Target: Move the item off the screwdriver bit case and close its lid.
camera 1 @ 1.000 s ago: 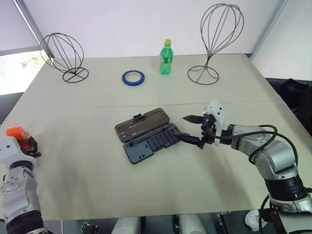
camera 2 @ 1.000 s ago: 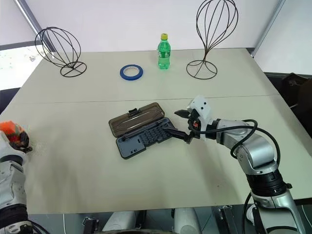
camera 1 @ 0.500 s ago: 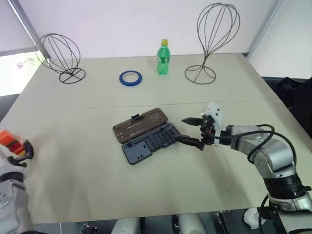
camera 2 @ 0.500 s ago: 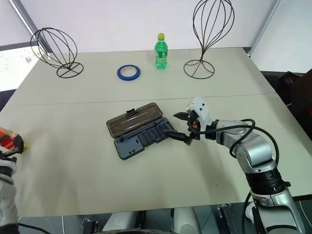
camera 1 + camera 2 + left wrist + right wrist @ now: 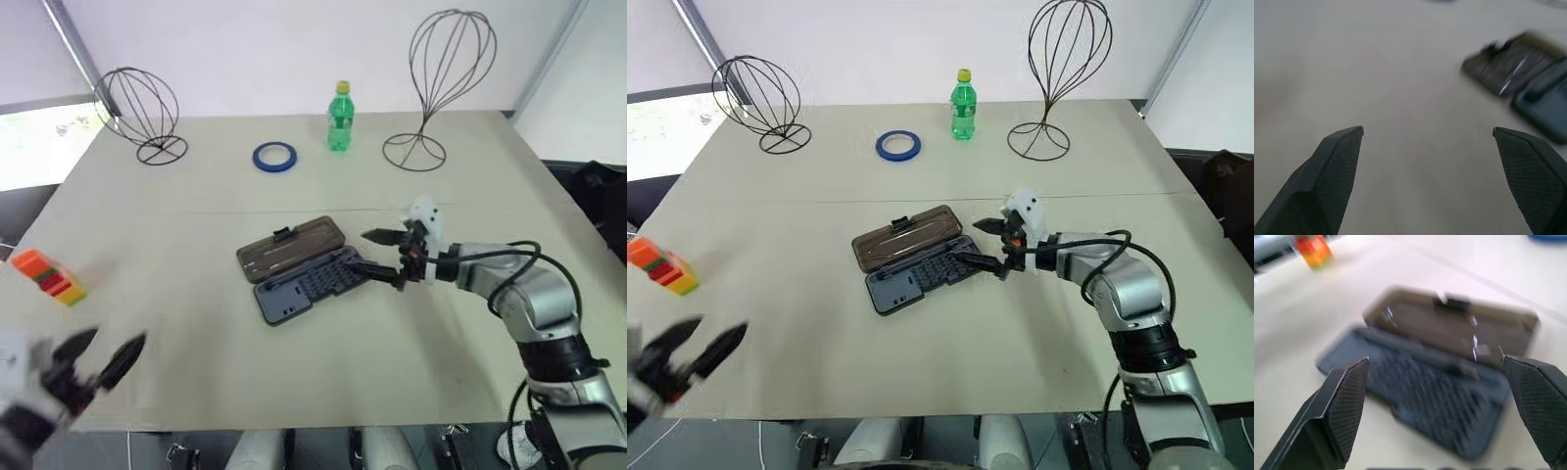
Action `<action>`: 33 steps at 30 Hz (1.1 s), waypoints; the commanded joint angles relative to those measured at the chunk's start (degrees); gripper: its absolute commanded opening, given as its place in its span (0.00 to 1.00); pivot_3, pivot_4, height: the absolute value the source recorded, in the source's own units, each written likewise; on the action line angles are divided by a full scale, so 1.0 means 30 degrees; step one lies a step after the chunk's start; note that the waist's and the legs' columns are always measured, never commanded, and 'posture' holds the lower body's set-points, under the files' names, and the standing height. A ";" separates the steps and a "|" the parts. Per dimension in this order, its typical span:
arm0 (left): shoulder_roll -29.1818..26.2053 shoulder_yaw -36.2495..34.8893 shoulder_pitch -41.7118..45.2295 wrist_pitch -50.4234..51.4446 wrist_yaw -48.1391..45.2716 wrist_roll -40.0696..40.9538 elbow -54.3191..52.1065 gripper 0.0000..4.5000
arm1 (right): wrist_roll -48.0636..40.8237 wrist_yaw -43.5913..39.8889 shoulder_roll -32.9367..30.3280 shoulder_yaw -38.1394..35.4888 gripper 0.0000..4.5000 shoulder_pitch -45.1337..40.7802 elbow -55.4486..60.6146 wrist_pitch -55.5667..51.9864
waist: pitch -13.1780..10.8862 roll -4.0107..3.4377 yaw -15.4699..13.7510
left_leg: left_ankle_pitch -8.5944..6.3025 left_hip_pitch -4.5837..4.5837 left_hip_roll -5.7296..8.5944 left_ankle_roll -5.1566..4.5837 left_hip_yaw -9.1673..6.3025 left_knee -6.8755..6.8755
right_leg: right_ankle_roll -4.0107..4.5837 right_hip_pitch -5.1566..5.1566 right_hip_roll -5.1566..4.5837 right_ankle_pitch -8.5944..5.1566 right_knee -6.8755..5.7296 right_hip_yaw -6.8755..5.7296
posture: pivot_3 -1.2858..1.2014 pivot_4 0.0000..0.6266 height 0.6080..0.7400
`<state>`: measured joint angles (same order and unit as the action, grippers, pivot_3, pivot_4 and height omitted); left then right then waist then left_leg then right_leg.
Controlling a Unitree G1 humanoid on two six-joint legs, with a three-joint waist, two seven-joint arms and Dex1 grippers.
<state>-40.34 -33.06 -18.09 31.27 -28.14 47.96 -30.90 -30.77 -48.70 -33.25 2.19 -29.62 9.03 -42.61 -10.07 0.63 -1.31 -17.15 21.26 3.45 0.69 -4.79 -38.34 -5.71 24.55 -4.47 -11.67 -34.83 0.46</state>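
Note:
The screwdriver bit case [image 5: 299, 266] lies open mid-table, its brown clear lid [image 5: 287, 249] flat behind the blue-grey base [image 5: 312, 283]. Nothing rests on it. An orange, red and yellow block [image 5: 46, 274] sits on the table by the left edge. My right gripper [image 5: 357, 249] is open at the case's right end, its lower finger at the base's edge; the right wrist view has the case [image 5: 1435, 367] between the spread fingers [image 5: 1339, 406]. My left gripper [image 5: 118, 337] is open and empty over the near left edge, apart from the block.
At the back of the table [image 5: 196, 211] stand two wire head forms [image 5: 160, 151] [image 5: 413, 153], a blue tape roll [image 5: 275, 157] and a green bottle [image 5: 340, 117]. Bare tabletop lies between the case and the block.
The left gripper has let go of the block, which now sits on the table at the left, and has moved toward the near edge, open. The right gripper has stayed by the case. The camera shifted.

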 commanded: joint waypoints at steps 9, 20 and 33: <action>-0.1439 1.3507 2.1263 -0.8220 -1.3328 -1.1345 2.3450 0.98 | -0.1173 0.2763 0.0095 -0.1711 1.00 0.1857 0.5611 -0.1347 | 0.0038 0.0053 0.1241 | 0.0037 0.0195 0.0120 0.0051 0.0164 0.0132 | -0.0020 0.0327 -0.0043 0.0092 -0.0072 0.0118 | 0.52 0.24 1.00; 0.1793 1.5386 2.6906 -1.2902 -1.6219 -1.6183 3.3733 0.98 | -0.3891 0.7699 0.0228 -0.5061 1.00 0.6191 1.2627 -0.4198 | 0.0032 0.0079 0.0668 | -0.0024 0.0392 0.0190 -0.0070 0.0159 0.0025 | -0.0076 0.0499 -0.0139 0.0111 -0.0123 0.0128 | 0.52 0.24 1.00; 0.2626 1.5377 2.6113 -1.3783 -1.5848 -1.8584 3.4904 0.01 | -0.5033 0.9247 -0.0334 -0.5909 1.00 0.7028 1.3059 -0.4235 | 0.0039 0.0106 0.0684 | -0.0037 0.0056 0.0166 -0.0095 0.0131 0.0029 | -0.0132 0.0147 -0.0126 0.0085 -0.0119 0.0124 | 0.52 0.24 1.00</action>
<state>-32.33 12.11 61.40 -9.59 -74.96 -5.47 73.06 -44.95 -21.08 -33.64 -14.41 -8.16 46.93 -56.36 -9.96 0.95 0.75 -17.28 21.39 3.84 0.38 -4.42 -38.26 -6.13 24.92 -4.82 -11.44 -35.16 0.83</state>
